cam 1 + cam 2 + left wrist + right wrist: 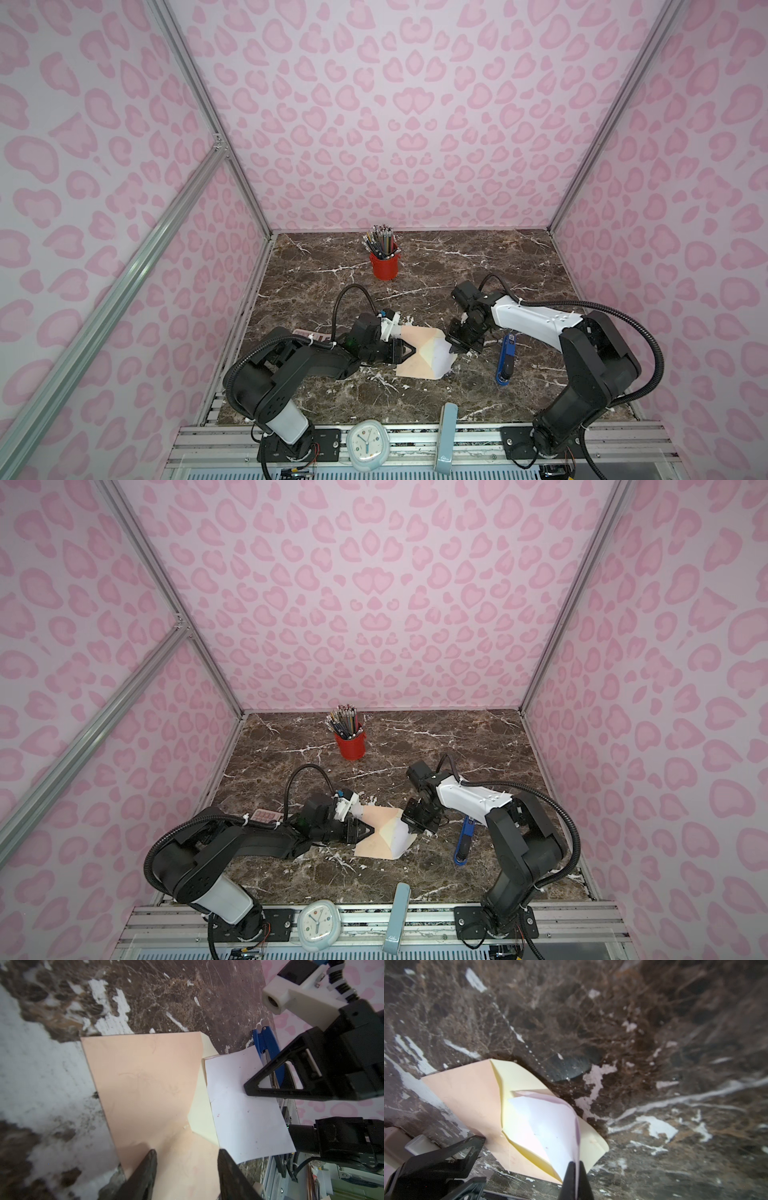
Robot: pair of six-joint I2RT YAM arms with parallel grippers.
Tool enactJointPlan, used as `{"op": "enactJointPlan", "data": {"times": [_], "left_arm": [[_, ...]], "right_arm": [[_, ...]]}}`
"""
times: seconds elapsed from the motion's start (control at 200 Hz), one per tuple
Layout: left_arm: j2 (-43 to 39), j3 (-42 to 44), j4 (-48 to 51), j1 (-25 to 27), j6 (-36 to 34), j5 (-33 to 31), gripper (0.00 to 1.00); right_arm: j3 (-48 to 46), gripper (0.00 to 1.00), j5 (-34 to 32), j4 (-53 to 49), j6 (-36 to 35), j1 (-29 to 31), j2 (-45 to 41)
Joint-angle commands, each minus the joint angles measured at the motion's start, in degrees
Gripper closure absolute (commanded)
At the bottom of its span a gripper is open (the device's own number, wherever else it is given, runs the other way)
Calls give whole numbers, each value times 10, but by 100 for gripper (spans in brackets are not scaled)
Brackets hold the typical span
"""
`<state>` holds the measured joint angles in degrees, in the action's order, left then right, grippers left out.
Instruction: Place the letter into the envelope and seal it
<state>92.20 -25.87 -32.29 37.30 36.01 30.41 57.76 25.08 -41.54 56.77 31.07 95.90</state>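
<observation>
Thin white paper letter (243, 1111): lies over open cream flap (519, 1076) of flat peach-pink paper envelope (145, 1084) on brown marble bench (457, 257), edge pinched by right end effector (574, 1165); left end effector (187, 1153) wide, empty, over envelope.

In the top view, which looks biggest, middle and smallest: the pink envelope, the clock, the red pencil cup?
1. envelope and clock: they look alike, and the clock is nearer the camera, so no ranking.
2. red pencil cup: smallest.

Likely robot lab booth: pink leopard-print wall panels (415, 124), aluminium framing (200, 95), marble-look tabletop (457, 257).
</observation>
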Motion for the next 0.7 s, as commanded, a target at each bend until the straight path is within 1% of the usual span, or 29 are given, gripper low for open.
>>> {"op": "enactJointPlan", "data": {"times": [0.0, 0.155, 0.25, 0.33, 0.495, 0.56, 0.7], "left_arm": [[-15, 1, 5, 1, -2, 7, 44], [-36, 0, 12, 1, 2, 7, 36], [-49, 1, 17, -1, 9, -1, 33], [-60, 0, 38, -8, 14, -14, 33], [-81, -11, 125, -23, 6, -59, 33], [-76, -17, 142, -33, 1, -62, 34], [-56, -25, 142, -42, -1, -50, 35]], "right_arm": [[4, 100, -1, -9, -6, 0, 8], [11, 100, 1, -9, -13, 4, 15], [17, 100, 3, -12, -19, 5, 20], [18, 100, 3, -10, -22, 6, 22], [24, 100, 2, -14, -31, 6, 25], [26, 100, 3, -14, -35, 5, 26], [26, 100, 6, -8, -39, 6, 30]]}}
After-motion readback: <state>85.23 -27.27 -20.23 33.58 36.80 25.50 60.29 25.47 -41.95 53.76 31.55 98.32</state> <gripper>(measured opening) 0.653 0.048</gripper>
